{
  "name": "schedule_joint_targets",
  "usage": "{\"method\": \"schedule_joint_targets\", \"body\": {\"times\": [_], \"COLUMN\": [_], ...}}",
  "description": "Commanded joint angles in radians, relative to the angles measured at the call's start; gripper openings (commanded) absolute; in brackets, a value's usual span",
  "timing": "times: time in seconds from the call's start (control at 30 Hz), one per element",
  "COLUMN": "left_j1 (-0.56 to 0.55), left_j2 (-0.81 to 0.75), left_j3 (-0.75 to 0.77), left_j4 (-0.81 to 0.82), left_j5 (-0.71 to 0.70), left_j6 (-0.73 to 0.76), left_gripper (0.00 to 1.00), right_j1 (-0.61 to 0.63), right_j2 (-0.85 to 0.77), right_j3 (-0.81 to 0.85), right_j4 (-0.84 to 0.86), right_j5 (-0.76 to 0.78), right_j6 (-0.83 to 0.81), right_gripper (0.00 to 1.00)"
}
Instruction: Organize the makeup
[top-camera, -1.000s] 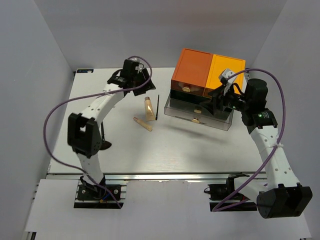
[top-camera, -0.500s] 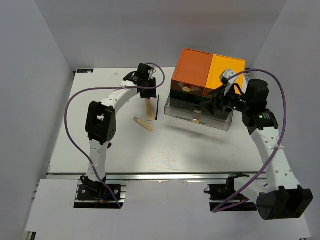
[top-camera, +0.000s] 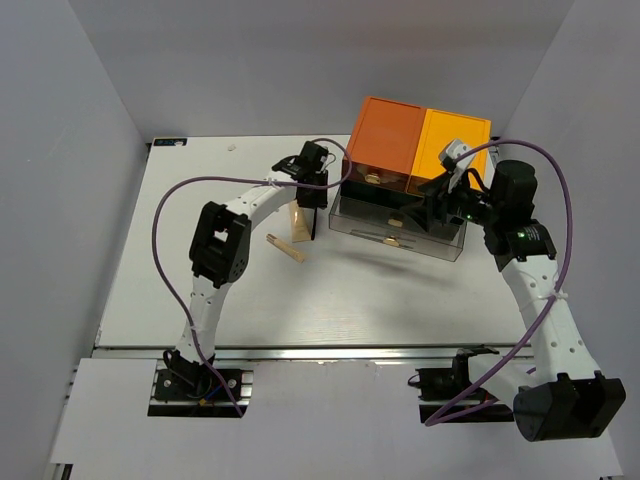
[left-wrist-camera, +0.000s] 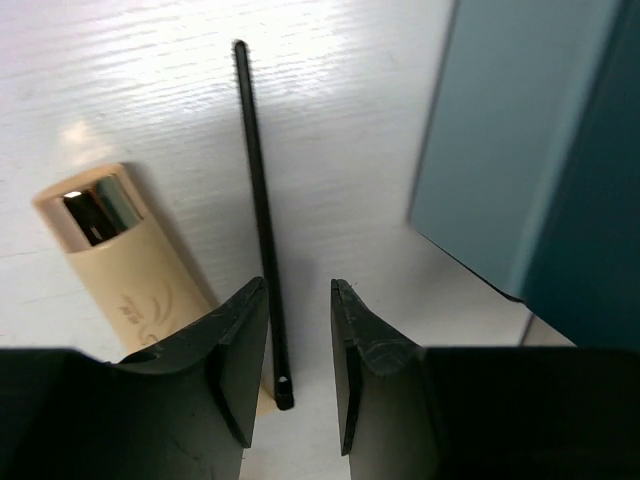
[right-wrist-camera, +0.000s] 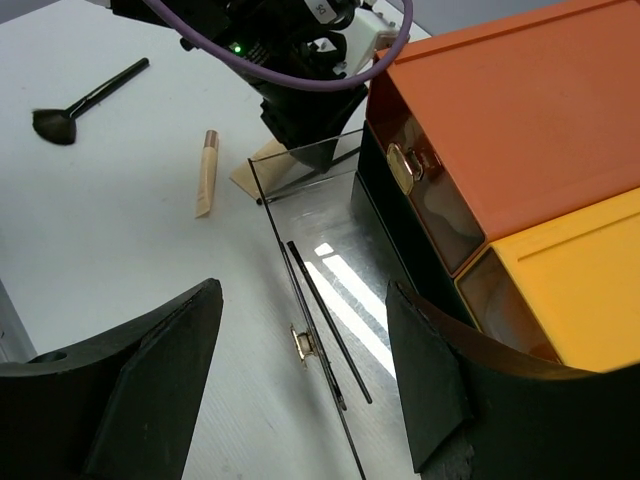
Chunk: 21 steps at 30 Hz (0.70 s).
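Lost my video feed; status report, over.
Left gripper open, straddling pencil near its end. Right gripper open, empty, above drawer. Tube partly under one left finger; box close alongside.

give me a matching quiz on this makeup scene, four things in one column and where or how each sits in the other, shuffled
1 thin black pencil
2 beige tube
3 tan stick
4 clear drawer

a pulled open
b apart on the table, touching nothing
c between the fingers of the left tool
d right beside the pencil

Pairs: 1c, 2d, 3b, 4a
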<state>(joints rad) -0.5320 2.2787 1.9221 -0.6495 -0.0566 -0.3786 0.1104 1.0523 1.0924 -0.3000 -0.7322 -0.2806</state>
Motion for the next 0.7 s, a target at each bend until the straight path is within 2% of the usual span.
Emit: {"method": "schedule_joint_targets", "body": {"times": [0.0, 0.67], "left_j1": [0.01, -0.026], "left_j2": [-0.038, 0.056], "left_j3": [-0.018, -0.002], "left_j4": [0.027, 0.014], "left_j5": [-0.081, -0.11], "left_j6": [-0.005, -0.014], "left_gripper": [0.42, 0.42], "right_j1": [-0.008, -0.021], "right_j2": [-0.026, -0.038], "right_j3": [-0.012, -0.023], "right_j4": [0.016, 0.024], "right_j5": [0.001, 0.002], "right_j6": [-0.005, 0.003], "right_gripper": [0.72, 0.72]}}
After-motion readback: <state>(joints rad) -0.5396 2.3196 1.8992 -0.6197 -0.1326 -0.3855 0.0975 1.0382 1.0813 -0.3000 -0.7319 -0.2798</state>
